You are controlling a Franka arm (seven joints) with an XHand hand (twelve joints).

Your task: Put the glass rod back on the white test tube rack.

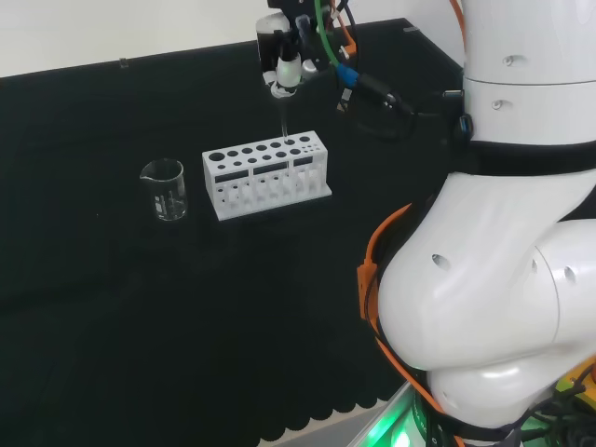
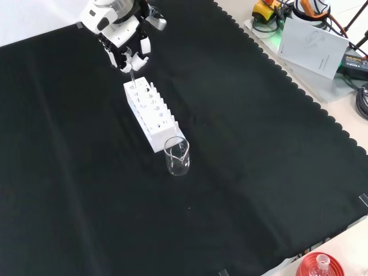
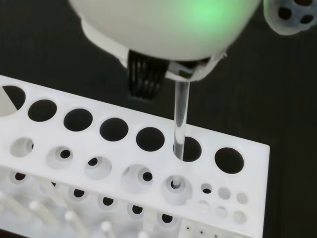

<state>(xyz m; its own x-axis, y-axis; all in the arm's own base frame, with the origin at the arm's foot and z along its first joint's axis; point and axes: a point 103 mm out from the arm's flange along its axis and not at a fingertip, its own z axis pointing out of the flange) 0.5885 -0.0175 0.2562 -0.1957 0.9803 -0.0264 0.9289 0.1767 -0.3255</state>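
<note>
The white test tube rack [image 1: 267, 174] stands on the black cloth, also seen in the front view as the rack [image 2: 150, 115] and up close as the rack [image 3: 124, 163]. The hand [image 1: 287, 67] hovers just above the rack's far row, pinching the top of the clear glass rod [image 1: 283, 126]. The rod [image 3: 181, 121] hangs upright, its lower end entering a hole in the rack's top plate near one end. In the front view the hand [image 2: 123, 40] is above the rack's far end with the rod [image 2: 132, 77] below it.
A clear glass beaker [image 1: 165, 190] stands on the cloth just left of the rack in the head view; in the front view the beaker [image 2: 177, 156] is at the rack's near end. A red ribbed stand with a flask [image 2: 319, 265] sits at the bench's near corner.
</note>
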